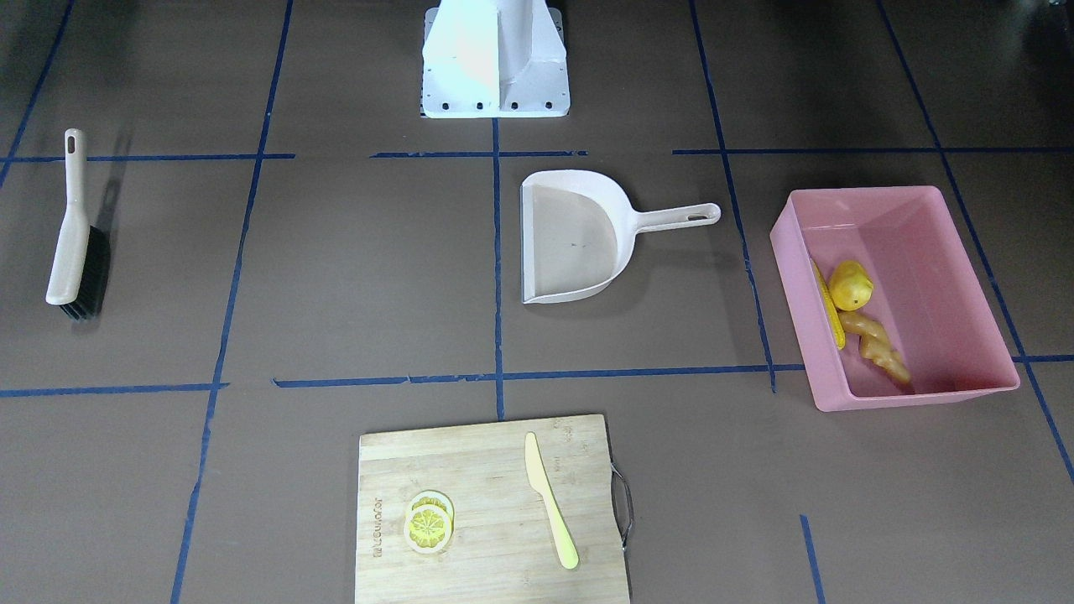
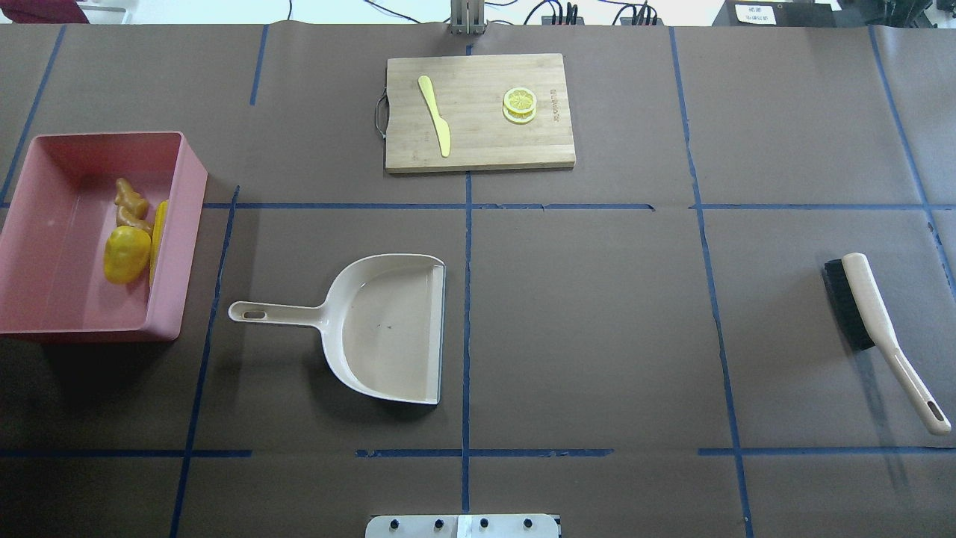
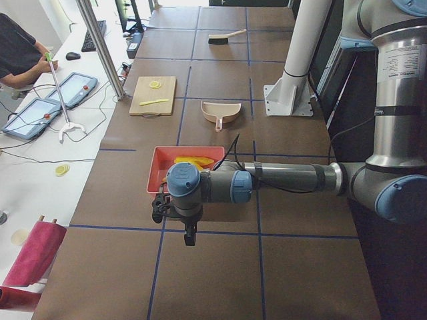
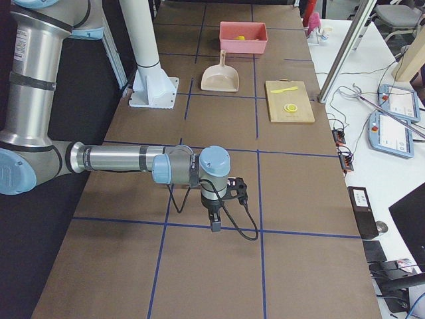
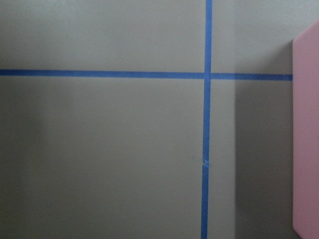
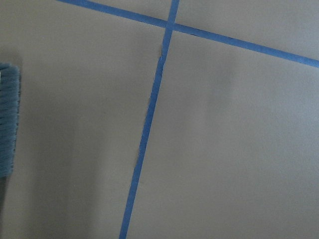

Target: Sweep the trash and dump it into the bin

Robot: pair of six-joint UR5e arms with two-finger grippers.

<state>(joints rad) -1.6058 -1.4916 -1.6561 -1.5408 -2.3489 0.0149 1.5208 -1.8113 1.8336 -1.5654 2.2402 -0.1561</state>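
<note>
**Exterior left and exterior right views: both hands point down over the tabletop, trash lies in the bin**

The left hand (image 3: 190, 239) hangs fingers-down above the brown tabletop (image 2: 597, 336), just beside the near end of the pink bin (image 2: 52, 246). From this side view I cannot tell how far its jaws stand apart. Its wrist view shows only blue tape lines and the bin's pink edge at the right.

The right hand (image 4: 216, 227) also points straight down over the tabletop, near a crossing of tape lines. It shows only in the exterior right view, so its opening cannot be told either. Bristles of the brush (image 2: 874, 321) show at the left edge of its wrist view.

All three pieces of trash lie inside the bin, along its wall nearest the dustpan. The corn cob (image 2: 158, 239) rests against that wall, the yellow potato-like lump (image 2: 125, 254) is just beside it, and the ginger root (image 2: 131, 205) lies beyond the lump.

The beige dustpan (image 2: 381, 329) lies flat near the bin, handle toward it. The brush lies well apart at the opposite end. A wooden cutting board (image 2: 485, 142) carries a pale yellow knife (image 2: 435, 116) and stacked lemon slices (image 2: 520, 103).
</note>
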